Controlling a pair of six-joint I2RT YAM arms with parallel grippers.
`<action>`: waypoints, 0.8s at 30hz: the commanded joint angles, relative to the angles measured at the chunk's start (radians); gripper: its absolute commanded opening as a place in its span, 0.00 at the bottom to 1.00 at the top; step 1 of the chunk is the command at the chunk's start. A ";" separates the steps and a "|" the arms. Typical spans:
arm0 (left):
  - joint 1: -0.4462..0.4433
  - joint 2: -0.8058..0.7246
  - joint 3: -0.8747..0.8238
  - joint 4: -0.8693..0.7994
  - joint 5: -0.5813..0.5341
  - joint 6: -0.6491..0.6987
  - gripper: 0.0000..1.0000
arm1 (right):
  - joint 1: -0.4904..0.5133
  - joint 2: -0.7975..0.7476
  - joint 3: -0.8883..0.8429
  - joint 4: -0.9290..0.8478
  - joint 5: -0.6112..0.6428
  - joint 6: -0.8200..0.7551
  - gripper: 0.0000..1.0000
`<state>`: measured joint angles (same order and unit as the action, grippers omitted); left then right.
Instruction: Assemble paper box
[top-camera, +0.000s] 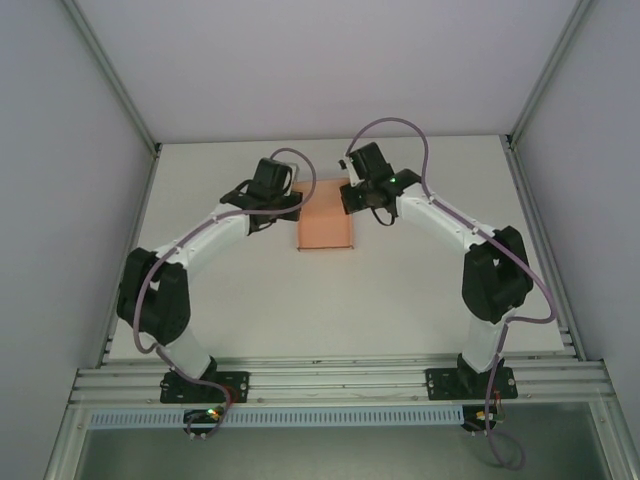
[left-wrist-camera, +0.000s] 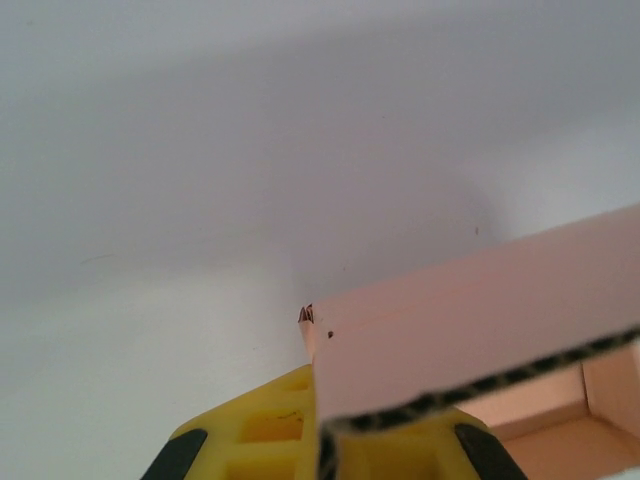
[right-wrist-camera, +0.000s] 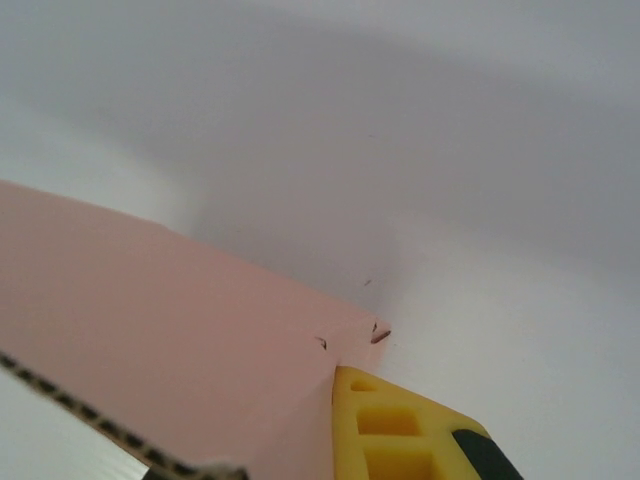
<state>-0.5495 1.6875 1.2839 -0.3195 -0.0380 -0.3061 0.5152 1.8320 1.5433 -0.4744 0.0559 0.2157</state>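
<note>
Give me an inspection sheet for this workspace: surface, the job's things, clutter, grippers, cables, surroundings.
Surface: white table, unmarked.
Job's things: salmon-pink paper box mid-table between the arms, partly folded.
Clutter: nothing seen.
Grippers: left gripper shut on the box's left edge; right gripper shut on its right edge.
Cables: purple cables looped along both arms, off the box.
Surroundings: white enclosure walls; aluminium rail at the near edge.

A pink paper box (top-camera: 325, 222) lies on the white table (top-camera: 400, 300), toward its far side, between the two arms. The left gripper (top-camera: 295, 197) meets the box's far left corner, and the right gripper (top-camera: 347, 196) its far right corner. Both arms bend inward from bases on the near rail (top-camera: 340, 385).
</note>
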 joint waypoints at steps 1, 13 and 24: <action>-0.016 0.036 0.029 0.078 -0.017 -0.165 0.00 | 0.063 0.008 0.001 0.171 0.068 0.239 0.00; -0.074 0.064 -0.041 0.190 -0.072 -0.227 0.00 | 0.126 0.028 -0.103 0.272 0.340 0.348 0.00; -0.119 0.038 -0.177 0.283 -0.084 -0.185 0.01 | 0.147 -0.006 -0.321 0.453 0.272 0.201 0.00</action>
<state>-0.6327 1.7363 1.1484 -0.0879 -0.2077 -0.4980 0.6254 1.8450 1.2648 -0.1223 0.3958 0.4831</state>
